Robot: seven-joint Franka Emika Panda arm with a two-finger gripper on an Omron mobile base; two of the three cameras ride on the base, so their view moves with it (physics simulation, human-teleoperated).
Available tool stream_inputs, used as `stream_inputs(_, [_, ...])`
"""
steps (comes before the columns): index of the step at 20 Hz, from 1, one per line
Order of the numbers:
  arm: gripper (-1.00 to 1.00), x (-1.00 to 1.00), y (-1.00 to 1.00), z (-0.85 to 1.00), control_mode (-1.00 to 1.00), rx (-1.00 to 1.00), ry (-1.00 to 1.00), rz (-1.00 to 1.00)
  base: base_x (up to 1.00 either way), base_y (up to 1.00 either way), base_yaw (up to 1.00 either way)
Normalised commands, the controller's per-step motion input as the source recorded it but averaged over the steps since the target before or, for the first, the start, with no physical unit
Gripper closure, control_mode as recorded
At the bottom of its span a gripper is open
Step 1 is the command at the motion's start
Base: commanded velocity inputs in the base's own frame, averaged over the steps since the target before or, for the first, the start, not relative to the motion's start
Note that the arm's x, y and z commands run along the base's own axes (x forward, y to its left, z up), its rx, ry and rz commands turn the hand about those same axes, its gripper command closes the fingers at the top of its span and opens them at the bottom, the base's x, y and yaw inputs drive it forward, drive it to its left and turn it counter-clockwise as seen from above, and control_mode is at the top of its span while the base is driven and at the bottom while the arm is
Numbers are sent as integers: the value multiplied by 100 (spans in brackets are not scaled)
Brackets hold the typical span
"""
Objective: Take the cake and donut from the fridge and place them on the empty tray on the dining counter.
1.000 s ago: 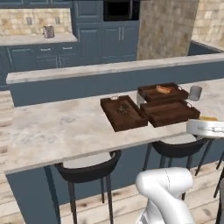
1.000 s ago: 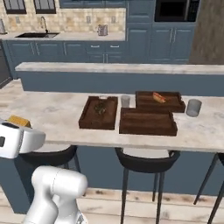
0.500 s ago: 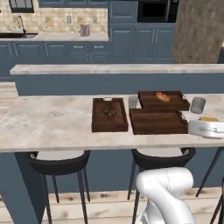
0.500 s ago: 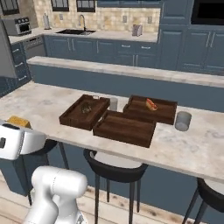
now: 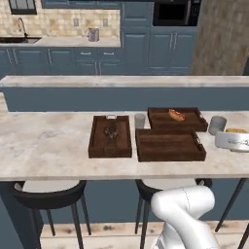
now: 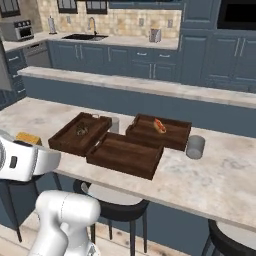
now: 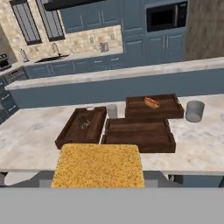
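We carry the cake (image 7: 99, 166) clenched in our pincer (image 5: 233, 140), short of the counter (image 5: 48, 146) edge. Ahead, the empty tray (image 5: 168, 145) lies right of the tray with a crumbly item (image 5: 110, 136) and in front of the sausage-bun tray (image 5: 176, 118).

The tabletop (image 5: 48, 146) is pale beige marbled stone with a smooth, faintly glossy face. The empty tray (image 5: 169, 145) on it is dark brown wood, grain showing, matt. The cake (image 7: 98, 165), nearest the camera in the hand view, has a rough, grainy yellow-tan surface. Right of the tray, a grey cup (image 5: 217, 125) looks like dull metal, perhaps. Stool seats (image 5: 48, 191) below the tabletop are whitish grey.
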Motion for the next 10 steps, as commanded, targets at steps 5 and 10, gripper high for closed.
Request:
stream_inputs(5, [100,0,0,0,100,0,0,0,73,-7,-53])
stream_inputs(10, [100,20,0,0,-100,0,10,0,66,-1,-27])
